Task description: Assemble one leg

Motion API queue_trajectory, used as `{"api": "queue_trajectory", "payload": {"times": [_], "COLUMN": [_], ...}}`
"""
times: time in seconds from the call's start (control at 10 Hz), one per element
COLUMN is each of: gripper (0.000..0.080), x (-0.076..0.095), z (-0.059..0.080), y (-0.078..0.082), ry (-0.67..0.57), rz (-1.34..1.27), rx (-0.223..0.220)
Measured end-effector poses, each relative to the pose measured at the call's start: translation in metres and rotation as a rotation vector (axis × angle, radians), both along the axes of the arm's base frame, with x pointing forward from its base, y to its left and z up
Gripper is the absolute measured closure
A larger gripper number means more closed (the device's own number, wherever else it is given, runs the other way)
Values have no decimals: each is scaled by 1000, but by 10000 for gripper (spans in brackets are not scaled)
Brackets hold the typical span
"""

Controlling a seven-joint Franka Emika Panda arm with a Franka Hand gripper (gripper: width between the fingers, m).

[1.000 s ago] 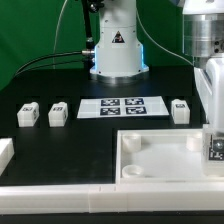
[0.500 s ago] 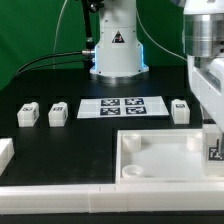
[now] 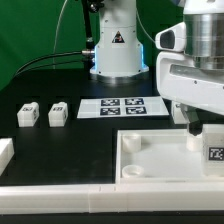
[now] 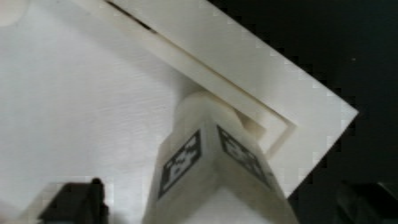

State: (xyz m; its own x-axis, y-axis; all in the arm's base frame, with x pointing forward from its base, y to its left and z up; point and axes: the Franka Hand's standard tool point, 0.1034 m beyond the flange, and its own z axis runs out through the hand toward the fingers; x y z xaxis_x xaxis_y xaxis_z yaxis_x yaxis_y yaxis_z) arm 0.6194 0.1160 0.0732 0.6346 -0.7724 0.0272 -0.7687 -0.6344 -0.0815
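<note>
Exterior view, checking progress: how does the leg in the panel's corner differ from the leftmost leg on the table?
The leg in the panel's corner stands inside the white panel, against its walls; the leftmost leg rests on the black table, apart from the panel. The corner leg is at the exterior view's right, under the arm; the leftmost leg is far to the left. Both are small white blocks with black-and-white tags.
</note>
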Motion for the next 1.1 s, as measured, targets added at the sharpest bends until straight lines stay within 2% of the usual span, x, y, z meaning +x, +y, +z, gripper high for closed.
{"api": "queue_trajectory", "payload": {"times": [0.2,0.8,1.0,1.1], "gripper": [151,151,151,279], "x": [0,0,0,0], "z": [0,0,0,0], "y": [0,0,0,0], "ry": [-7,-19,-19,-19], "rz": [205,812,763,763], "rx": [-16,-102,-98,-98]}}
